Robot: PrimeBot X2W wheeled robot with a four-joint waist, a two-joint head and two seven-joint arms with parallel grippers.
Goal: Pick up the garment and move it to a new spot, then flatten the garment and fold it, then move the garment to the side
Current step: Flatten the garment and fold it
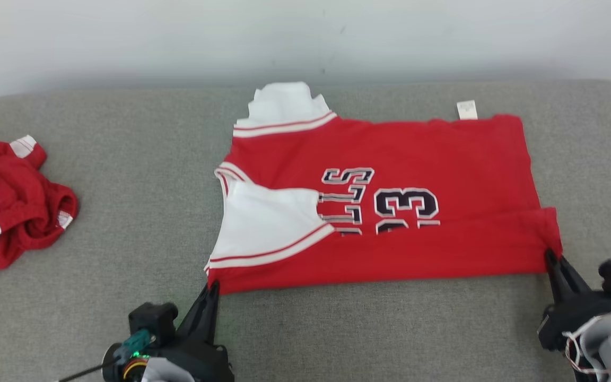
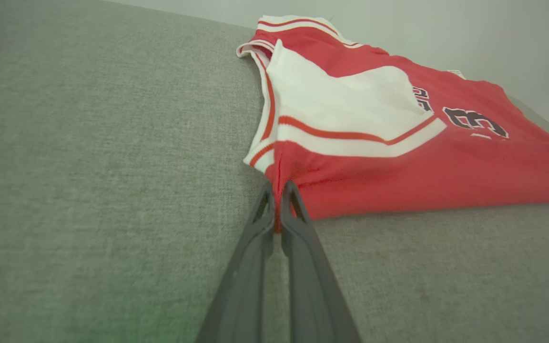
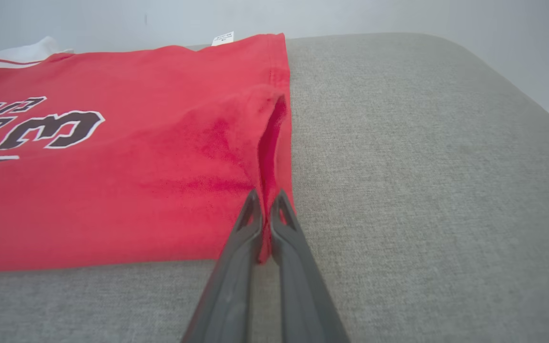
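Both grippers, left (image 1: 213, 287) and right (image 1: 550, 255), have their fingers clenched on corners of the red garment (image 1: 390, 154), which lies flattened mid-table (image 1: 125, 175) with one strip folded over, so further folds and the sideways move likely remain.

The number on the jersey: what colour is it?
The jersey number is black, outlined white; head view shows it best.

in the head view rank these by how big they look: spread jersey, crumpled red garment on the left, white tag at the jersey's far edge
1. spread jersey
2. crumpled red garment, though the frame edge cuts it off
3. white tag
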